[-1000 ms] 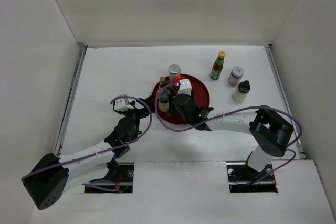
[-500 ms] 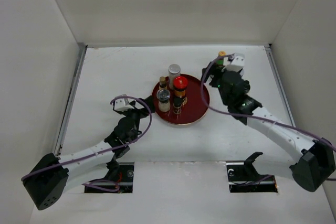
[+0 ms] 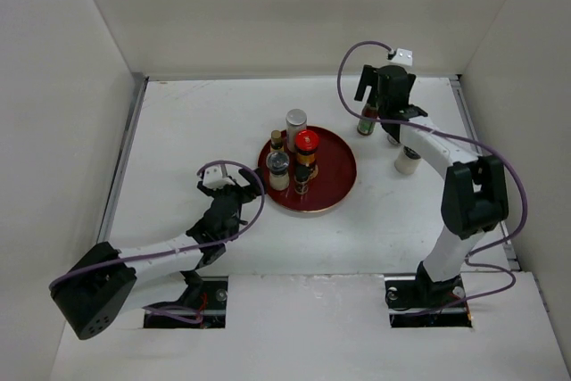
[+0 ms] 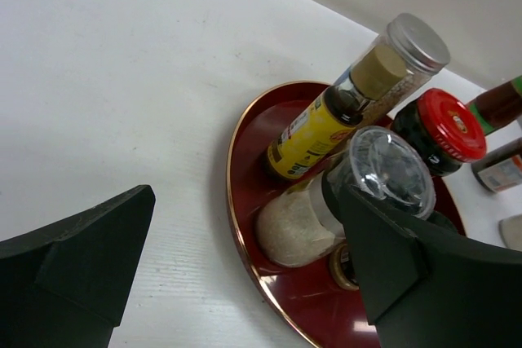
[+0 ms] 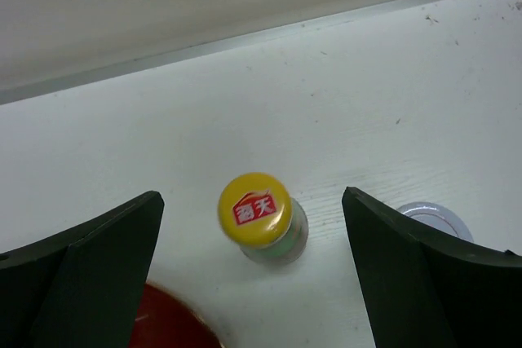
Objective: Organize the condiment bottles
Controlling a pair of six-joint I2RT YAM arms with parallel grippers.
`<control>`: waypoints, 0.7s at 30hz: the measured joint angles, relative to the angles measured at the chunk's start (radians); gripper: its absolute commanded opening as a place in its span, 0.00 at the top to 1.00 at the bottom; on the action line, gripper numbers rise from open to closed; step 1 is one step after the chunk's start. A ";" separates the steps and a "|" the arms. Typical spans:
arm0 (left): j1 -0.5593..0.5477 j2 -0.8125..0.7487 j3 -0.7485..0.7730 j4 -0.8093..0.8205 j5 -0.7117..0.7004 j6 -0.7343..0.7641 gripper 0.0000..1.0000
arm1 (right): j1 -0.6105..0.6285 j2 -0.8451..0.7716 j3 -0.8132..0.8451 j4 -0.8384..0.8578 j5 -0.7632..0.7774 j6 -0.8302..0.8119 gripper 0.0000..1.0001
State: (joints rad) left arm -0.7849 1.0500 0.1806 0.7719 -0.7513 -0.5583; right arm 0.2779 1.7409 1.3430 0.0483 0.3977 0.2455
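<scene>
Condiment bottles [image 3: 295, 122] stand in two groups. Several crowd the left half of the round red tray [image 3: 337, 183], and the rest stand on the desk [image 3: 196, 122] to its right. The right hand [image 5: 251, 196] hangs directly above the tall green bottle [image 5: 254, 209], fingers spread wide on either side of its yellow cap and touching nothing. A silver-lidded jar [image 5: 432, 216] stands just beside it, and a black-capped white bottle [image 3: 407, 160] stands nearer the arm bases. The left hand [image 4: 243, 193] is also released and faces the tray's near rim.

The green bottle looks like glass, so it is probably rigid, smooth, fairly heavy and breakable. Being tall and narrow, it should tip easily. The best hold is probably on the body below the neck, squarely across it, because the cap is smaller and likely slippery.
</scene>
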 measured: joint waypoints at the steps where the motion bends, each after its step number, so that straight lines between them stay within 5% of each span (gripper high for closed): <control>1: 0.001 0.008 0.000 0.002 0.000 0.000 0.00 | -0.009 0.021 0.014 -0.004 -0.006 -0.003 0.09; 11: 0.033 0.000 0.000 0.011 -0.001 0.000 0.00 | -0.036 0.140 0.068 -0.018 -0.055 -0.021 0.60; 21: 0.038 0.005 0.000 0.012 0.000 -0.001 0.00 | 0.035 -0.008 -0.027 -0.039 0.010 -0.063 0.63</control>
State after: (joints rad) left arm -0.7467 1.0550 0.1806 0.7841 -0.7513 -0.5591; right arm 0.3126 1.7329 1.3159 0.0090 0.4080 0.1822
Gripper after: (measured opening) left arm 0.997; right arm 0.482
